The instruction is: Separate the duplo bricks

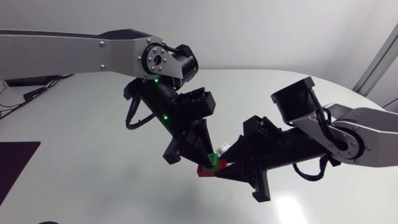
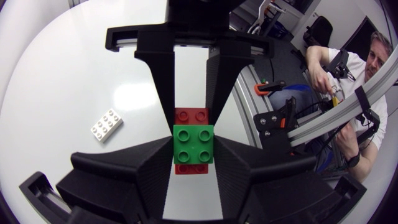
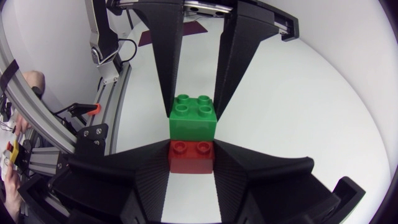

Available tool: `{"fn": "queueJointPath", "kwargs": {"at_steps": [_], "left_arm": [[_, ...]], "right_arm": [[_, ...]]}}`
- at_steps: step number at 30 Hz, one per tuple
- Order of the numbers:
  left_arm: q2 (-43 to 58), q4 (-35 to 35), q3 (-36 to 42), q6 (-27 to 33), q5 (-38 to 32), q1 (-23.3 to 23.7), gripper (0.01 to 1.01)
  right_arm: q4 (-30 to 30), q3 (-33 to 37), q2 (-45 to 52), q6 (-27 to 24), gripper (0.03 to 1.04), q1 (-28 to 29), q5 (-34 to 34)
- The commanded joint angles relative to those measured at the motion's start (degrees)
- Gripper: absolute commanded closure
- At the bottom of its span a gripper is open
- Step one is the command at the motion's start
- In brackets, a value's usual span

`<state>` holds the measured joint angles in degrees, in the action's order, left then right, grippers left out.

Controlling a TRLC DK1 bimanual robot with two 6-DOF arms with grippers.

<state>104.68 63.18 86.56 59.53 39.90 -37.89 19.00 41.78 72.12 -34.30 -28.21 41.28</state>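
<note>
Your left gripper [image 2: 193,149] clenched the green brick [image 2: 193,140], your right gripper [image 3: 191,152] the red brick [image 3: 191,158]; overhead, fingers [image 1: 198,140] hid most of both.

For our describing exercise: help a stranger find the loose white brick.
Over the pale table, the left gripper and right gripper meet, holding a green brick and red brick. Beside them lies the white brick: the only white one, and held by nothing.

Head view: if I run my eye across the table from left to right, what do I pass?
Dark mat → left arm → red brick with green brick stacked on it → right arm.
</note>
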Motion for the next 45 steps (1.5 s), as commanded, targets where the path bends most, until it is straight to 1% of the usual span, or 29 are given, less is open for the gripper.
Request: {"fn": "queueJointPath", "kwargs": {"at_steps": [1, 4, 6, 9, 11, 13, 15, 18, 22, 25, 30, 33, 37, 39, 45], "left_arm": [[0.8, -0.2, 0.4, 0.8, 1.1, -0.8, 0.928], [1.4, 1.9, 2.6, 0.6, 1.7, 0.1, 0.928], [1.6, 4.0, 4.2, 0.7, 4.2, 0.7, 0.928], [1.0, 5.6, 4.2, 2.1, 4.7, 0.3, 0.928], [-0.5, 3.8, 2.7, 2.0, 4.1, -0.1, 0.928], [-2.8, 0.1, 0.3, 0.5, 2.5, -0.7, 0.928], [-4.1, -1.7, -1.0, 0.0, 1.8, -0.8, 0.928], [-4.8, -4.0, -1.5, -0.3, 0.3, 0.9, 0.928], [-2.9, -6.7, -1.1, -0.2, -2.5, 5.5, 0.928], [-0.7, -8.7, -2.0, 0.3, -6.6, 8.1, 0.928], [2.7, -12.5, -4.4, 1.0, -14.9, 10.2, 0.928], [4.7, -14.2, -6.1, 1.1, -18.9, 10.4, 0.928], [6.8, -18.7, -10.1, 0.9, -24.2, 10.0, 0.928], [6.9, -20.3, -11.6, 0.8, -25.6, 9.9, 0.928], [7.7, -22.6, -13.4, 0.1, -27.7, 9.9, 0.926]], "right_arm": [[-0.8, -1.4, -1.1, -0.3, 0.85, -1.3, -0.2], [-1.3, -1.7, -1.1, -0.2, 0.85, -2.0, -1.3], [-1.6, -1.8, -1.1, -0.2, 0.85, -2.4, -2.2], [-1.7, -1.4, -0.8, 0.6, 0.85, -2.6, -2.3], [-1.7, -0.6, 0.4, 1.5, 0.85, -2.4, -1.8], [-1.7, -0.4, 1.4, 1.4, 0.85, -1.4, -0.9], [-1.7, -0.6, 2.2, 0.9, 0.85, -1.1, -0.8], [-2.1, -1.3, 2.6, 0.6, 0.85, -0.5, -0.8], [-1.9, -1.6, 2.6, -0.1, 0.85, 1.0, -1.2], [-1.6, -1.9, 2.2, -0.7, 0.85, 3.0, -1.4], [-2.3, -2.1, 2.3, -0.4, 0.85, 4.8, -2.1], [-4.3, -2.0, 2.9, 0.7, 0.85, 4.7, -4.4], [-8.0, -1.9, 4.6, 2.5, 0.85, 4.0, -7.5], [-10.3, -2.0, 5.8, 3.8, 0.85, 3.4, -8.8], [-13.2, -1.2, 9.4, 5.6, 0.85, 1.7, -11.8]]}}
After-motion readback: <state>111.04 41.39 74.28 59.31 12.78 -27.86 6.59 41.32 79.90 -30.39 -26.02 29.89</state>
